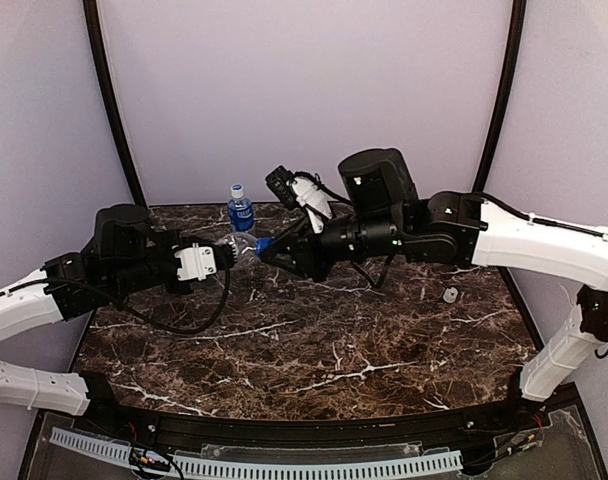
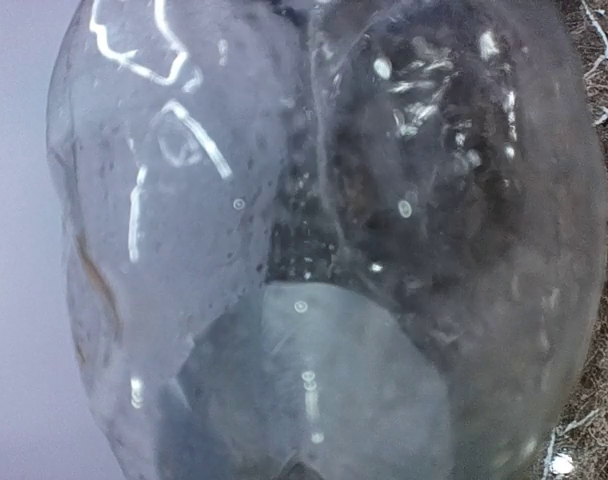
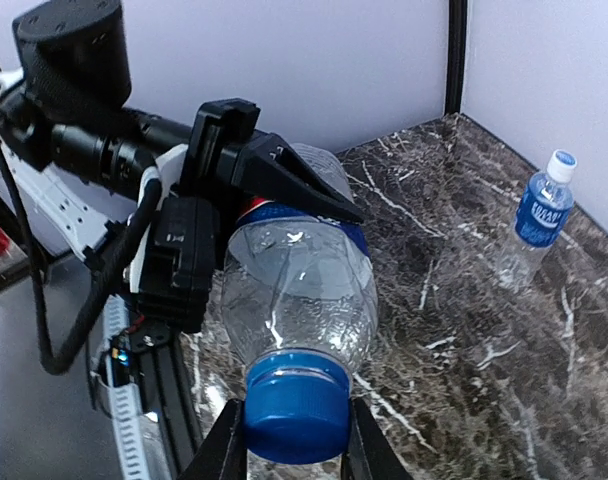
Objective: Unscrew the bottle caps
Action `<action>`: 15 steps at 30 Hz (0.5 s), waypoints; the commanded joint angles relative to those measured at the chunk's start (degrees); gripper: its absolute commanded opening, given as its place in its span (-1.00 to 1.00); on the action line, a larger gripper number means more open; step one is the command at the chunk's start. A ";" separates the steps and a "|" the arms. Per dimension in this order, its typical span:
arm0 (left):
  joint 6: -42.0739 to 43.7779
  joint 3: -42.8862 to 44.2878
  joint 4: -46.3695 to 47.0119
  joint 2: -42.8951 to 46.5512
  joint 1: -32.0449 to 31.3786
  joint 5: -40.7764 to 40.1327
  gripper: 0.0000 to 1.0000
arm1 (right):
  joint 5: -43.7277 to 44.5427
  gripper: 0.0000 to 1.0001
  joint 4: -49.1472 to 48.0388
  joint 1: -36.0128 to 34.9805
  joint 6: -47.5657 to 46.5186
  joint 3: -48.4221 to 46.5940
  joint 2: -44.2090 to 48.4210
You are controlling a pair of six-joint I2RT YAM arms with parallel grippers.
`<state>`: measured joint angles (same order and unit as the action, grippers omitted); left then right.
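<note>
Right wrist view: the right gripper [image 3: 292, 452] pinches the blue cap [image 3: 296, 405], one finger tight on each side, the cap seated on the Pepsi bottle [image 3: 299, 290]. That bottle lies level above the table [image 3: 464, 330], its body clamped in the left gripper [image 1: 230, 250] beyond. Farther back a blue-labelled bottle [image 3: 540, 215] stands upright on the table near the back wall [image 3: 544, 60], white cap [image 3: 561, 160] on

marble table [image 1: 314, 360] bears upright blue-label bottle [image 1: 241, 211] and, perhaps, a cap [image 1: 450, 295].

No legible text, blue-label bottle [image 3: 540, 215] print too blurred
</note>
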<state>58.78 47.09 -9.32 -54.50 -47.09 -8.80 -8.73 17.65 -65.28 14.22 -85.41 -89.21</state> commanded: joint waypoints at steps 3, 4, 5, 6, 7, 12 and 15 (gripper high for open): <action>-3.16 0.44 -7.27 1.69 -0.28 8.50 -0.46 | 9.20 -1.00 -8.28 -8.84 -43.89 4.81 5.05; -3.37 0.36 -7.59 1.77 -0.28 9.56 -0.46 | 10.80 -1.00 -9.79 -10.14 -49.06 6.61 5.69; -3.89 0.15 -7.70 2.05 -0.28 10.70 -0.46 | 12.23 -1.00 -11.20 -11.53 -54.96 8.12 6.19; -4.13 -0.05 -7.99 2.26 -0.26 11.07 -0.46 | 13.38 -1.00 -12.21 -12.65 -60.51 9.59 6.64; -4.58 -0.37 -8.21 2.64 -0.27 11.78 -0.46 | 14.35 -1.00 -13.08 -13.67 -65.07 10.72 7.18; -5.68 -0.64 -10.71 3.26 -0.28 13.74 -0.47 | 21.23 -1.00 -14.92 -17.06 -83.74 13.13 6.38; -5.92 -0.41 -12.09 3.43 -0.28 15.15 -0.48 | 27.34 -1.00 -17.11 -18.62 -96.70 14.14 5.24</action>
<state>56.34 47.07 -19.22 -51.59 -47.64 4.40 13.21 7.73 -80.60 -59.27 -72.60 -82.87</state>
